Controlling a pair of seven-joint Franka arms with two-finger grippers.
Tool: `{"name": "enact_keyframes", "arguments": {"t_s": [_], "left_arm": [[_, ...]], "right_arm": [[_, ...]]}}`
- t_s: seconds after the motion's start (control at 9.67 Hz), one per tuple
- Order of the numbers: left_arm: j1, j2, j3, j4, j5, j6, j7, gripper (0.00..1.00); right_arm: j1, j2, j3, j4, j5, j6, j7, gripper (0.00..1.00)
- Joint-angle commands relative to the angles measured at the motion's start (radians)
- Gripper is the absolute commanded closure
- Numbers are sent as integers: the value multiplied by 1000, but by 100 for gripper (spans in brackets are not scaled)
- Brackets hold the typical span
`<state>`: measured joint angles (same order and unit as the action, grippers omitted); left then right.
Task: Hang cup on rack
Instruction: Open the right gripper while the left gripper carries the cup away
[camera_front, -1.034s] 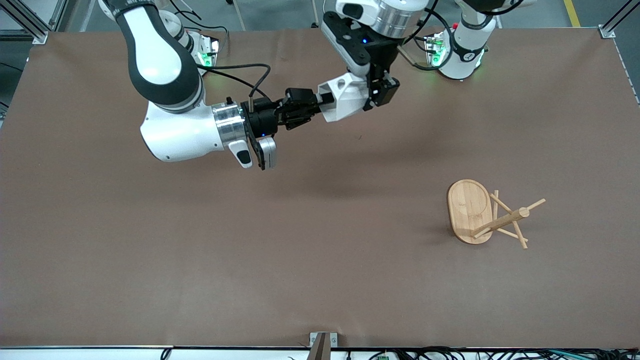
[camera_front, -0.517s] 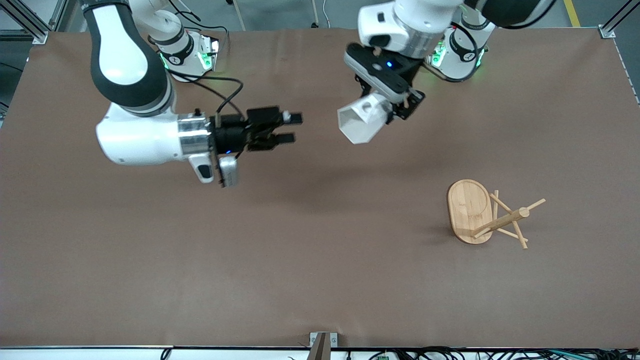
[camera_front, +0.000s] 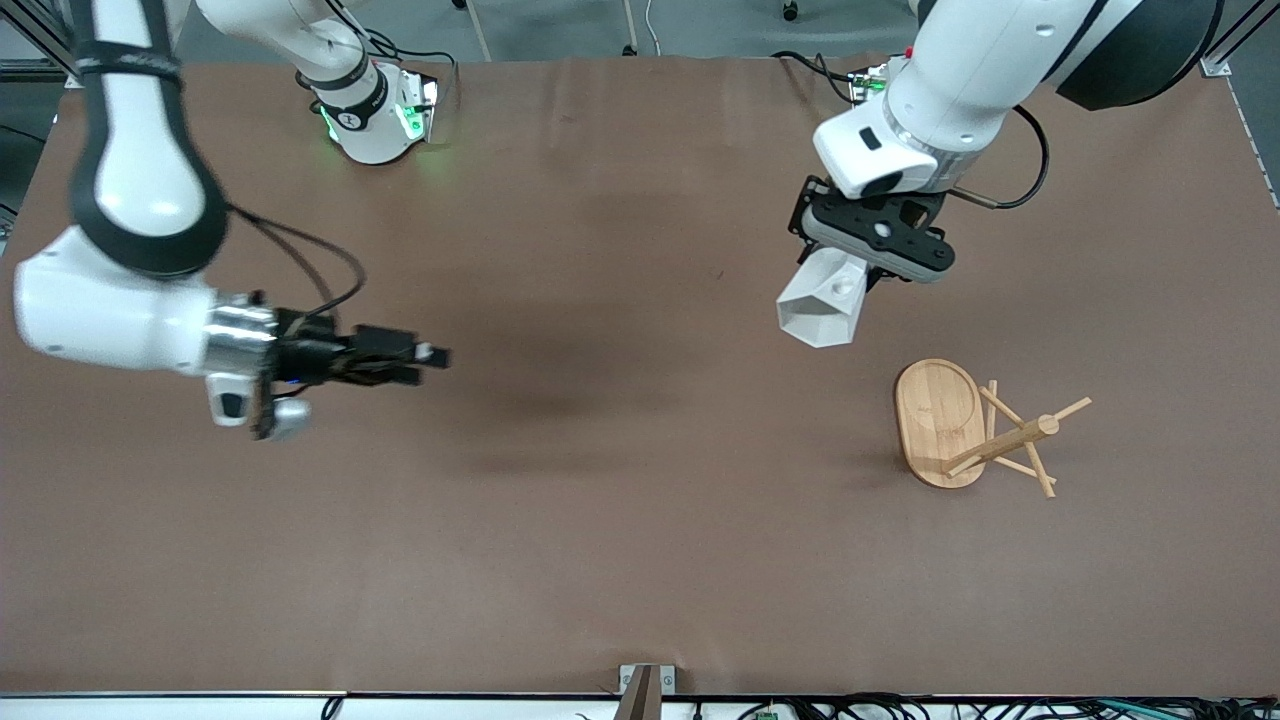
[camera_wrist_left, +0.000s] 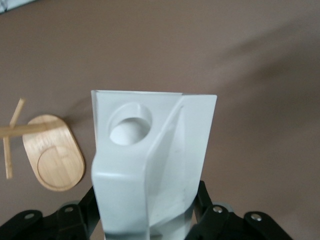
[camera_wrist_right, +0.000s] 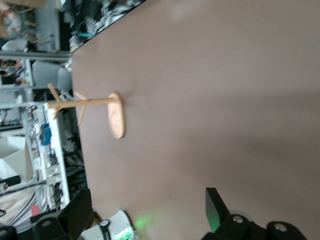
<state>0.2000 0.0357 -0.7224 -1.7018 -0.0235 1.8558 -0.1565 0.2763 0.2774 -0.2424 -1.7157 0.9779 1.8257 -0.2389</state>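
- The left gripper (camera_front: 868, 262) is clamped on the cup (camera_front: 822, 303), up in the air over bare table (camera_front: 640, 560). The cup's mouth tips down and away from the hand; its handle hole (camera_wrist_left: 130, 124) is unobstructed.
- The rack (camera_front: 975, 430) stands just ahead of and below the held cup, toward the left arm's end of the table. The post leans in the front view, and thin pegs cross near its top.
- The left arm is much the nearer to the rack; the table around the base is open.
- The right gripper (camera_front: 425, 362) is spread wide and empty, well apart from the rack, moving farther away.
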Motion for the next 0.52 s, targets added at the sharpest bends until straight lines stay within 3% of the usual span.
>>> {"name": "enact_keyframes", "arguments": {"t_s": [0.0,0.1,0.41], "left_arm": [[48,-80,-5,-168,-35,63,-67,100],[85,-80,-6,-195,-41,72,-70,99],[147,-59,-5,-225,-52,72,-55,99]], "right_arm": [[-145,-30,15,-10,-109,-93,7,0],[-205,-35,18,7,-240,-121,-5,0],[-213,-64,18,91,-578,-121,-30,0]]}}
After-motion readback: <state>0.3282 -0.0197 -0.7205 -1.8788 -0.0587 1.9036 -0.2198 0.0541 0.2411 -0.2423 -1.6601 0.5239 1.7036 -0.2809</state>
